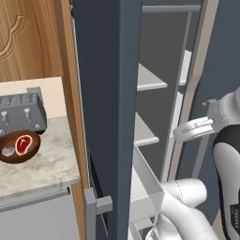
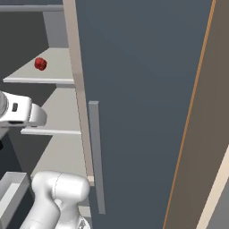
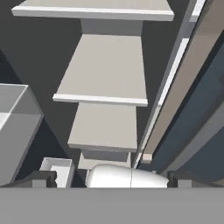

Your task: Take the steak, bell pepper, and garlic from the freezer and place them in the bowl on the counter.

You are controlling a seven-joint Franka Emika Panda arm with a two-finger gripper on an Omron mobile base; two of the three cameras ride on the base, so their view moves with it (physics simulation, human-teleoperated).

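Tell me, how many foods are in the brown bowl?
2. The steak lies in the bowl toward the toaster, and the garlic sits beside it at the bowl's left. The rim may hide more.

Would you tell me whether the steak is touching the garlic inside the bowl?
Cannot tell. In the left base view the steak and garlic lie side by side in the bowl, too small to resolve.

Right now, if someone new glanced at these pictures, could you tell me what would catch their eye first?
Probably the bell pepper, a bright red spot alone on a pale upper shelf inside the open freezer. Next, the dark bowl on the counter in front of the toaster, with the steak and the garlic side by side in it.
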